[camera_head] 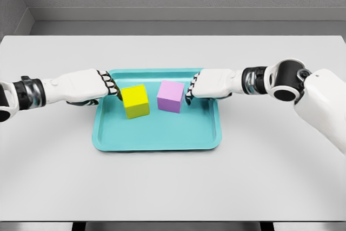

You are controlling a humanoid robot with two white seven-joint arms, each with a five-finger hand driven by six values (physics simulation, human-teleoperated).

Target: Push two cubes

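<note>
I see 2 cubes on the teal tray (157, 136), which sits on the white table (173, 182). Yellow cube (135, 101) left of centre, purple cube (171, 96) right of it, a small gap between them. My left hand (100, 86) has its fingers curled, knuckles against the yellow cube's left face, gripping nothing. My right hand (208, 84) is curled the same way, touching the purple cube's right face.
</note>
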